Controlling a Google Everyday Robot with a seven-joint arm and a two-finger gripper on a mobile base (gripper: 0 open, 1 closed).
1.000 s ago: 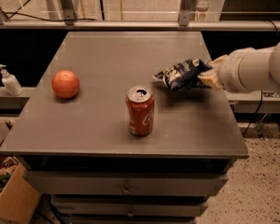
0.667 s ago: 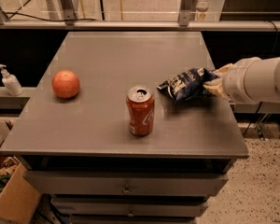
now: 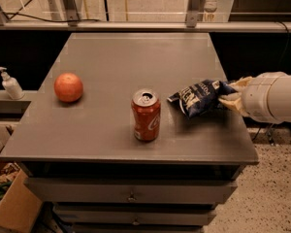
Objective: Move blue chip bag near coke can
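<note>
The coke can point(image 3: 146, 115) stands upright near the front middle of the grey table point(image 3: 111, 67). The blue chip bag point(image 3: 200, 97), crinkled dark-blue foil with white lettering, lies just to the right of the can, at or just above the tabletop. My gripper point(image 3: 231, 97) reaches in from the right edge and its fingers are shut on the bag's right end. The white arm runs off to the right.
A round orange-red fruit point(image 3: 68, 87) sits on the left part of the table. A white pump bottle point(image 3: 10, 84) stands on a ledge left of the table. A cardboard box point(image 3: 12, 208) is on the floor at lower left. Drawers sit under the tabletop.
My gripper has carried the bag down and toward the front of the table, closer to the can's level. The can and the fruit have not moved.
</note>
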